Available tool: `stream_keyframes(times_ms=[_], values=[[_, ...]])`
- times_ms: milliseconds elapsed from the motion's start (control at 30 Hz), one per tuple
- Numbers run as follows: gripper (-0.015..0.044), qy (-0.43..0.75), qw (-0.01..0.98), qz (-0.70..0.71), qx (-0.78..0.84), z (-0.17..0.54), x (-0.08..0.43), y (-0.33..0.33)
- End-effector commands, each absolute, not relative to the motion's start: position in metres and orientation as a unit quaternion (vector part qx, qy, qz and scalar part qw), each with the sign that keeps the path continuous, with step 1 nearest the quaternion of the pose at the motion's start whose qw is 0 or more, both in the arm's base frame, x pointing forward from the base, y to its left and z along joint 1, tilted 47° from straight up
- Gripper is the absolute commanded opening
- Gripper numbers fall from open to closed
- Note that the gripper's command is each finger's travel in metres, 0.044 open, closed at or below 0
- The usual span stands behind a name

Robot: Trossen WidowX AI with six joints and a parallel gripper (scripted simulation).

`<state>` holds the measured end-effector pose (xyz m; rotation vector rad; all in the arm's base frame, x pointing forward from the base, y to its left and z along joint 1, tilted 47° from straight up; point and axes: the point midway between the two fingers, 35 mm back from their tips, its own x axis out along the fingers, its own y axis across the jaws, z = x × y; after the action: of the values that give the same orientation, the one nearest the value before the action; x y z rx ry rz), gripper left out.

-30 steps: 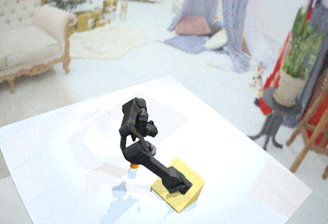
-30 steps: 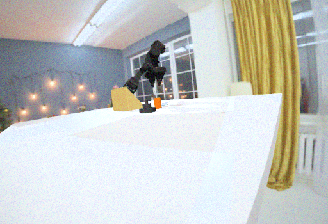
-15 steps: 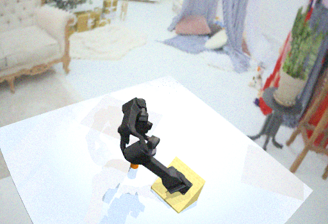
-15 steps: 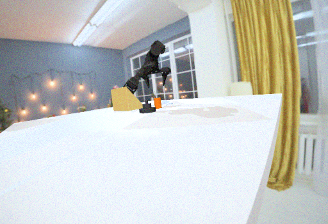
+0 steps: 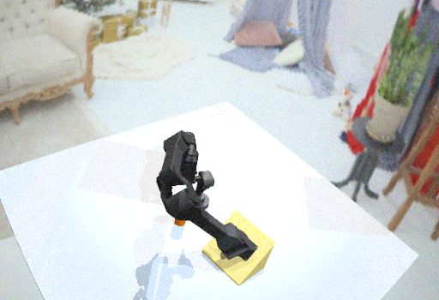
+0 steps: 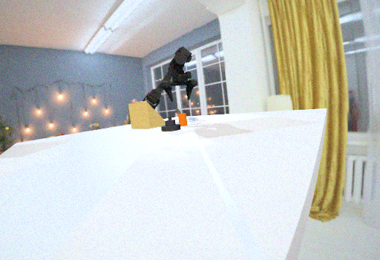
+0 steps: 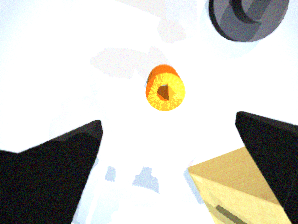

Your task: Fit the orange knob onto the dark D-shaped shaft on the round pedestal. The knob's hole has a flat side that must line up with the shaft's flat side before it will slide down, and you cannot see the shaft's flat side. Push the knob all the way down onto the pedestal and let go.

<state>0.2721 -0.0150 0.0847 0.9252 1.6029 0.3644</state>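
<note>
Orange knob [image 5: 179, 222] [image 6: 182, 119] [image 7: 165, 92] upright on table [image 5: 266, 164] [image 6: 156, 183] [image 7: 45, 95], apart from pedestal [image 5: 205, 201] [image 6: 171, 127] [image 7: 250, 31]; the 2 fingers [image 5: 207, 179] [image 6: 180, 95] stand spread above, grasping nothing.

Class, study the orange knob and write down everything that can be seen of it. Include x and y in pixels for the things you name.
The orange knob [image 5: 179, 223] [image 6: 182, 119] [image 7: 173, 98] is a short, smooth-looking cylinder standing upright on the white table, its top face yellower and speckled in the wrist view. A hole opens in the middle of that face. It stands beside the dark round pedestal [image 6: 171, 128] [image 7: 250, 33], apart from it, and the gripper is not touching it. Its material cannot be told.
</note>
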Motion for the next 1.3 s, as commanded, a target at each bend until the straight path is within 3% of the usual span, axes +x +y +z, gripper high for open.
stream_keyframes(times_ms=[0,1267], values=[[0.044,0.657,0.642,0.259,0.298,0.084,0.272,-0.015],[0.044,0.657,0.643,0.259,0.298,0.037,0.274,0.033]])
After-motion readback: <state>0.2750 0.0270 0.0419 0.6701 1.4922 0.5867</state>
